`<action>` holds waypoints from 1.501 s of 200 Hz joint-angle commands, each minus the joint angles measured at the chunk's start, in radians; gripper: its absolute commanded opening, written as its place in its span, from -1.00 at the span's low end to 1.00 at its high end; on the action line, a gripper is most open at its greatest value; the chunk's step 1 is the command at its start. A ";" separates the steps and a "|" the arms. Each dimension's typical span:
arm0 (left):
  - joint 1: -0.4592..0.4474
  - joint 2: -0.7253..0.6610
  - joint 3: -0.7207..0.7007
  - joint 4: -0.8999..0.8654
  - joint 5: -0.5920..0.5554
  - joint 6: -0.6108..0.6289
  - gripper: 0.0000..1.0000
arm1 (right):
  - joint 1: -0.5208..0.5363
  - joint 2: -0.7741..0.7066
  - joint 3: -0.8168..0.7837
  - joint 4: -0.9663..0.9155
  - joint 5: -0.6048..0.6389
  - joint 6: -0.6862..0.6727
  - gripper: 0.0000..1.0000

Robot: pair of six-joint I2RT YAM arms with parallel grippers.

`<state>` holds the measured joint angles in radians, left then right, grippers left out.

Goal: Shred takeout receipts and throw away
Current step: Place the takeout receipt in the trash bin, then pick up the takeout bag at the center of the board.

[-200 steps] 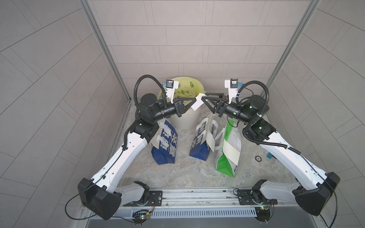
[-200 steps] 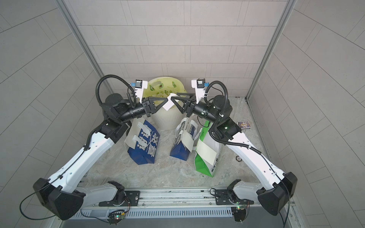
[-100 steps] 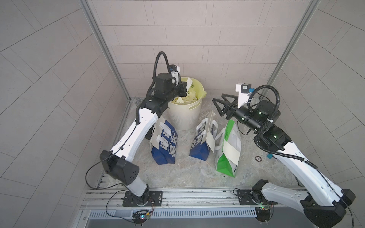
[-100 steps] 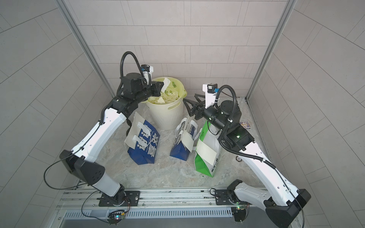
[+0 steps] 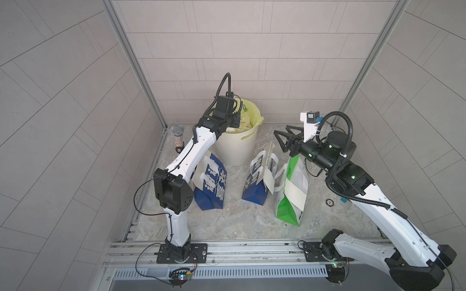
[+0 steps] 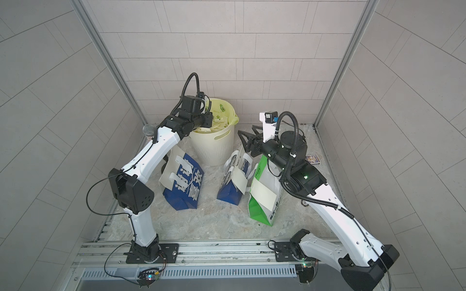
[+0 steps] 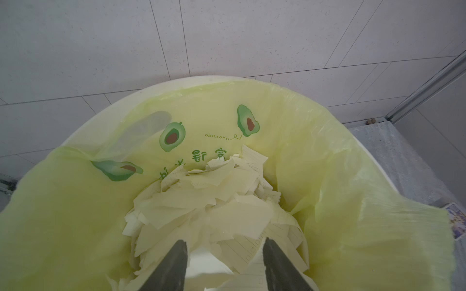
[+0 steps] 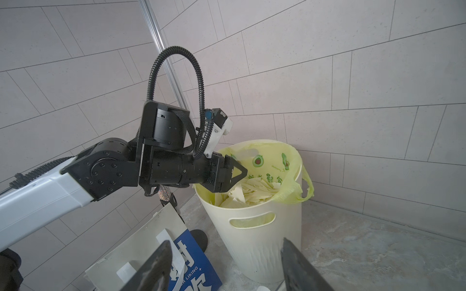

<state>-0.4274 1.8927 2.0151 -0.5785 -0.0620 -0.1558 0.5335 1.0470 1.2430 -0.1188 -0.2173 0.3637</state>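
Torn cream pieces of takeout receipts [image 7: 214, 201] pile up inside the cream bin [image 5: 237, 148] with its yellow-green avocado liner [image 7: 327, 176]. My left gripper [image 7: 224, 254] hangs just over that pile, open, holding nothing; it also shows over the bin's rim [image 8: 239, 173]. A whole white receipt [image 5: 296, 187] lies on the side of the green bag [image 5: 290, 209], and another slip [image 6: 238, 180] on the middle blue bag [image 5: 254, 186]. My right gripper [image 5: 281, 129] floats open and empty above those two bags, to the right of the bin.
A third blue-and-white bag [image 5: 211, 184] leans by the left arm. A glittery microphone [image 5: 177, 137] stands in the back left corner. A small ring [image 5: 329, 202] and a card pack [image 6: 312, 159] lie on the floor at the right. Tiled walls close in on three sides.
The left gripper carried a white piece from the middle to the bin and opened over it. The right arm drew back to the right, still open.
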 commanded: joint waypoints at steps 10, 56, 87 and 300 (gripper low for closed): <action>0.000 -0.072 0.064 -0.029 0.035 0.019 0.25 | -0.004 -0.019 -0.004 -0.011 0.016 -0.013 0.35; -0.067 -0.146 0.068 -0.104 0.185 -0.014 0.28 | -0.012 -0.037 -0.008 -0.090 0.090 -0.010 0.33; -0.191 -0.180 0.016 -0.193 0.294 -0.069 0.28 | -0.016 -0.073 -0.031 -0.148 0.171 -0.029 0.30; -0.386 0.018 0.099 -0.454 0.148 -0.117 -1.00 | -0.016 -0.203 -0.095 -0.224 0.235 -0.077 0.25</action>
<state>-0.8120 1.9377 2.0876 -1.0027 0.1272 -0.3065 0.5205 0.8627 1.1645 -0.3340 0.0082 0.2947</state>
